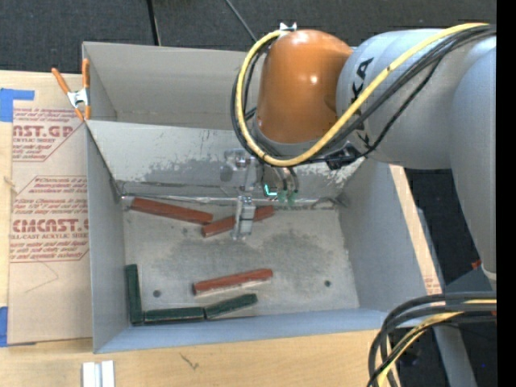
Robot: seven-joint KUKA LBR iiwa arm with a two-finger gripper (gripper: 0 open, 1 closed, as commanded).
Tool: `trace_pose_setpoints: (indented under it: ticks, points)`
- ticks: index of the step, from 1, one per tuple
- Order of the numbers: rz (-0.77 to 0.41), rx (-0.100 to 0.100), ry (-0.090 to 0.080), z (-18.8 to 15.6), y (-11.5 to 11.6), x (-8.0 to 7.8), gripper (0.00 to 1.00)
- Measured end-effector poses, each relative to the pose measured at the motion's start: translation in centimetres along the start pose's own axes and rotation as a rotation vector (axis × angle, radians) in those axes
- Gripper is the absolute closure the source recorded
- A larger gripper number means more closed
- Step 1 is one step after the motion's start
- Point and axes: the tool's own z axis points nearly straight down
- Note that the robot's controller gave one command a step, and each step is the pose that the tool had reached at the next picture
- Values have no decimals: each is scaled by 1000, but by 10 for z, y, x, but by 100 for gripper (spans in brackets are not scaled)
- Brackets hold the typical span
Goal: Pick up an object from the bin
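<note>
Camera view looked down on the grey metal bin [105, 216], with the arm reaching in from the right. Its orange wrist cover [294, 87], looped with yellow and black cables [246, 79], hung above the bin's far wall. Below it the gripper [244, 222] stood low on the bin floor near the middle of the far edge, right at a short red-brown stick [216, 229] that lay slanted there. The gripper's tip crossed that stick, but whether it was spread, pressed together or pinching the stick could not be told.

A longer red-brown stick [171, 210] lay just to the left along the far edge, close to the short one. Another red-brown stick [232, 280] rested well apart, toward the near edge around the middle. Three dark green sticks sat at the near left corner — one [131, 293] along the left wall, one [173, 315] along the near wall, and a third [231, 303] just beside the lower red-brown stick.
</note>
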Motion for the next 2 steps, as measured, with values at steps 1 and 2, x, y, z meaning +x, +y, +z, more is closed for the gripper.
trace_pose_setpoints:
  ticks: [1,2]
  points:
    - [1,-1,-8,-4,-1,-2,0]
    - [-57,0,-12,71,-27,-5,0]
